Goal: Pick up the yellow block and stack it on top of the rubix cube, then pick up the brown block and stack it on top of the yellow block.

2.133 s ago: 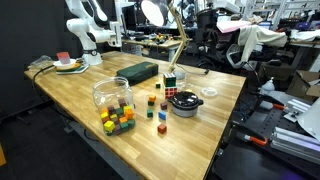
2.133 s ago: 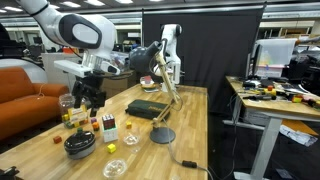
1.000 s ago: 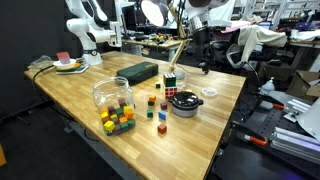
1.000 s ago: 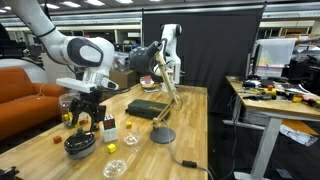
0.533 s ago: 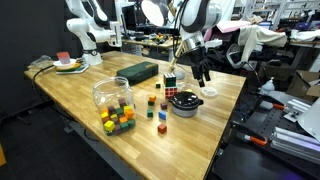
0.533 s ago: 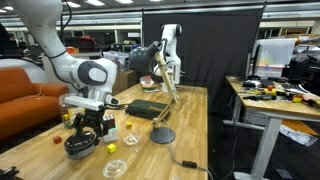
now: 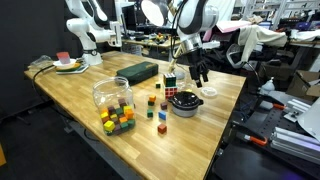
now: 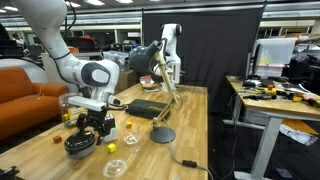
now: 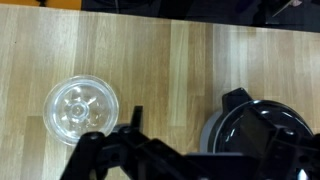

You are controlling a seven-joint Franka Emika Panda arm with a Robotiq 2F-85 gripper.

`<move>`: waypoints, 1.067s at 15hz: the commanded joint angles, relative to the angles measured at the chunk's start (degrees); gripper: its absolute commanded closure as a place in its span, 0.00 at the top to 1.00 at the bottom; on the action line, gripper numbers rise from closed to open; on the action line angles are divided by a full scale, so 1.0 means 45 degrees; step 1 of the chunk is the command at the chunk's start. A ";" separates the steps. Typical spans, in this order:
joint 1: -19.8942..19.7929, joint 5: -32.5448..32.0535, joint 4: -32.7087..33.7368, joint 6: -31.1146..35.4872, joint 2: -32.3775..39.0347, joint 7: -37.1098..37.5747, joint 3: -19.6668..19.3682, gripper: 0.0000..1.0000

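Note:
The rubix cube [image 7: 172, 84] [image 8: 108, 128] stands on the wooden table beside a black bowl [image 7: 185, 102] [image 8: 80, 145] [image 9: 262, 128]. A small yellow block [image 8: 112, 147] lies just beside the bowl. The brown block [image 7: 162, 128] [image 8: 56, 140] sits apart, toward the table's front edge. My gripper [image 7: 198, 75] [image 8: 90, 122] [image 9: 198, 160] hangs open and empty, a little above the table over the bowl and a clear lid [image 9: 82, 106]. The wrist view shows neither block nor the cube.
A glass jar [image 7: 112, 94], a bunch of small coloured cubes [image 7: 117, 121] and a few loose little blocks [image 7: 151, 101] lie left of the bowl. The clear lid [image 7: 209, 92] [image 8: 117, 168] is near the table edge. A desk lamp's round base [image 8: 162, 135] and a dark box [image 7: 138, 71] stand behind.
The arm has come almost straight down from above to just over the bowl and lid. Its jaws stayed open. Nothing on the table has moved.

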 commanded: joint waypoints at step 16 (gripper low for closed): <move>-0.0113 -0.0059 0.2295 0.0721 0.2496 0.2188 -0.0351 1.00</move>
